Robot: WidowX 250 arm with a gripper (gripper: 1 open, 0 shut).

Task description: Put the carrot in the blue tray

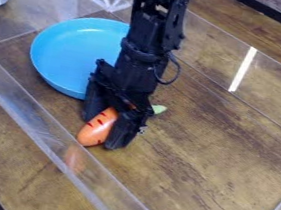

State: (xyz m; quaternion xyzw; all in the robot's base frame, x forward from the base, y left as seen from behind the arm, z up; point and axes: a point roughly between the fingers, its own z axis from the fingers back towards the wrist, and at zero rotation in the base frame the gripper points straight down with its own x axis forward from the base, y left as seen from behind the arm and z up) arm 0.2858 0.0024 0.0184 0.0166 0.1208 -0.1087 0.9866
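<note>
A dark wood-grain counter (215, 160) with glossy reflections filled the view, a clear panel edge running along its near side. On it the carrot (96, 128) lay flat, its orange body showing between the black fingers of the tool (108, 127), a bit of its pale green top peeking out on the far side by the arm. The tool pointed steeply down over the carrot with its jaws spread wide — one finger to each side, already against it as far as could be told. The tray (60, 55) sat just behind and to the left, bare of any load, its near rim close to the arm's lower links but apart from the carrot. The step in hand looked like the grasp itself: the tool was placed astride the carrot, with nothing lifted. The next move would call for closing the fingers squarely across the carrot's body — it is smooth and tapered, so a grip near the thick middle seemed safest — then a lift clear of the counter and a short carry back and left over the rim.
</note>
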